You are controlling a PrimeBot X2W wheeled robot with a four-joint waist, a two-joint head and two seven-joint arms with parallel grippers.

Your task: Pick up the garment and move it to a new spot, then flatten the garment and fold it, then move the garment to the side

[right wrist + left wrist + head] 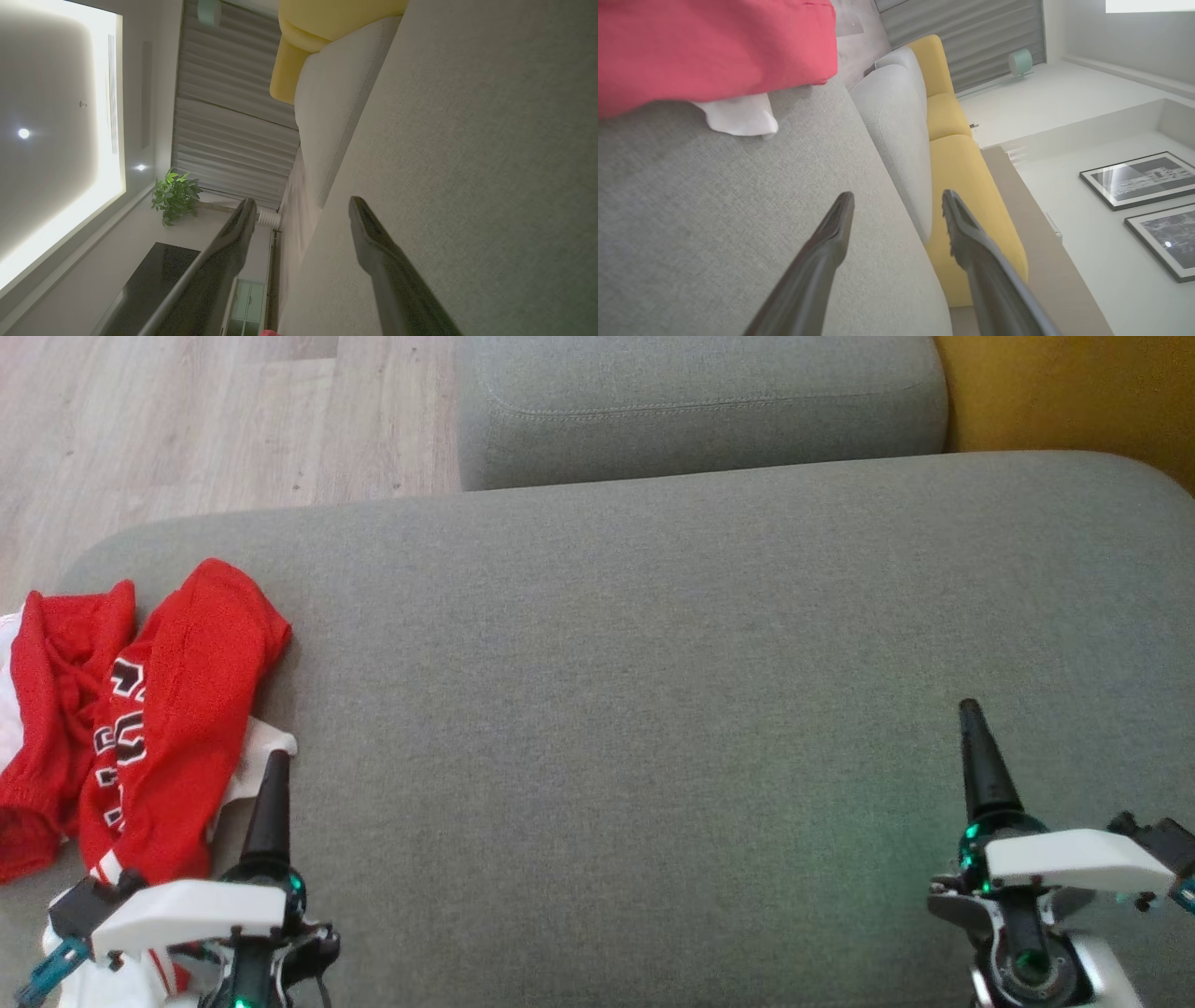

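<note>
Left fingers (269,807) spread near the garment (187,709), partly cut off leftward.

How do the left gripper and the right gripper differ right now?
The left gripper is close beside the crumpled red garment; the right gripper is well away from it, over bare grey cushion. In the head view the right gripper reaches farther up the cushion than the left gripper. Both are open and hold nothing.

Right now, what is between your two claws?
Just bare grey sofa cushion lies between the left claw and the right claw, as the head view shows.
</note>
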